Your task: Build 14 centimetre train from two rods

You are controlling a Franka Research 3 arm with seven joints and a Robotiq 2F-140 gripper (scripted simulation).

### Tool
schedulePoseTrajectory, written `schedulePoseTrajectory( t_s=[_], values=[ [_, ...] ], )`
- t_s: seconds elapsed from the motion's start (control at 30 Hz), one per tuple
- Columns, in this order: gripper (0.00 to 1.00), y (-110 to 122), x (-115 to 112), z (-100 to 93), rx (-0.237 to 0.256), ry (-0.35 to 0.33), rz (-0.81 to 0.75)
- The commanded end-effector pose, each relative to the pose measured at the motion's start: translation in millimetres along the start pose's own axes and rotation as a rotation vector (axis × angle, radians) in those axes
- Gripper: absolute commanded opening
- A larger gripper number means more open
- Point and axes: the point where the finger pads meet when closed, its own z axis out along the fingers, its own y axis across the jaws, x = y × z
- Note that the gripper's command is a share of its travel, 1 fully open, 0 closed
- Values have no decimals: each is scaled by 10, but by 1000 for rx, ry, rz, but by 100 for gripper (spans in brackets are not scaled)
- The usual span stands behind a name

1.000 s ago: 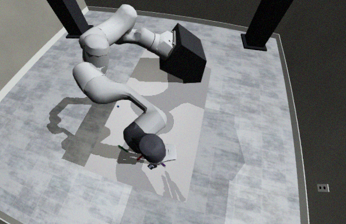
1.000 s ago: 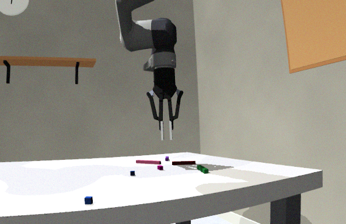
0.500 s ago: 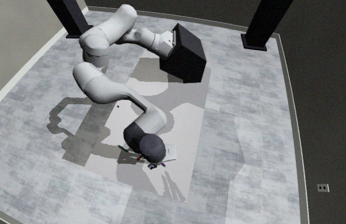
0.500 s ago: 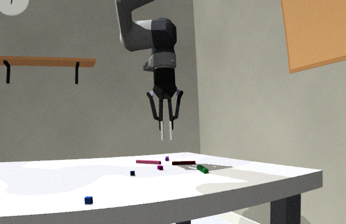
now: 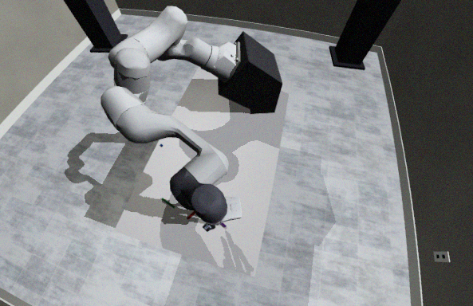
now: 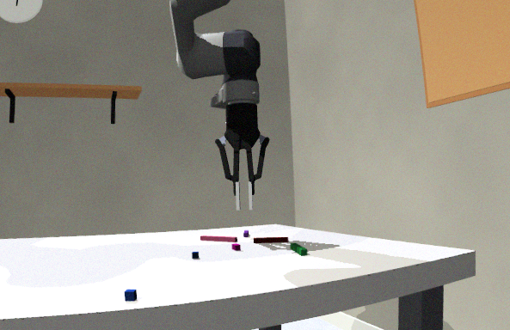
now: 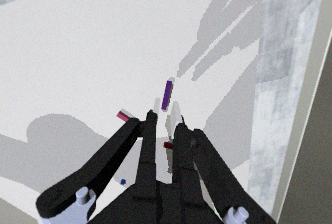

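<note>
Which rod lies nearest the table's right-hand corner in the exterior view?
The green rod, angled toward the camera, right of the dark red rod.

Plain purple rod [image 5: 223, 225] [image 6: 246, 234] [image 7: 167, 95], pale fingertips [image 6: 237, 196]

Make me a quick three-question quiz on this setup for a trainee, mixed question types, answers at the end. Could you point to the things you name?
1. Multiple choice: which pair totals the required train length?
A) red and pink
B) green rod [image 5: 167, 203] [image 6: 298, 249] and purple rod [image 5: 222, 225] [image 6: 246, 233] [image 7: 167, 95]
C) magenta and red
2. True or false: the gripper [image 6: 244, 209] [image 7: 165, 106] has a rod between its fingers.
3. Fill in: in the exterior view, the rod nearest the camera [image 5: 161, 145] [image 6: 131, 295] is ____.

Key: 1 B; 2 false; 3 blue.
</note>
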Motion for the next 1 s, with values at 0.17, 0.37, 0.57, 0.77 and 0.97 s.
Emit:
schedulePoseTrajectory(
  t_s=[0.17,0.37,0.57,0.77,0.97],
  values=[
    [23,11,1,113,-2,1,-4],
    [23,12,2,210,-2,1,-4],
    [23,12,2,301,-2,1,-4],
    [23,13,3,352,-2,1,-4],
    [23,13,3,407,-2,1,-4]
  ],
)
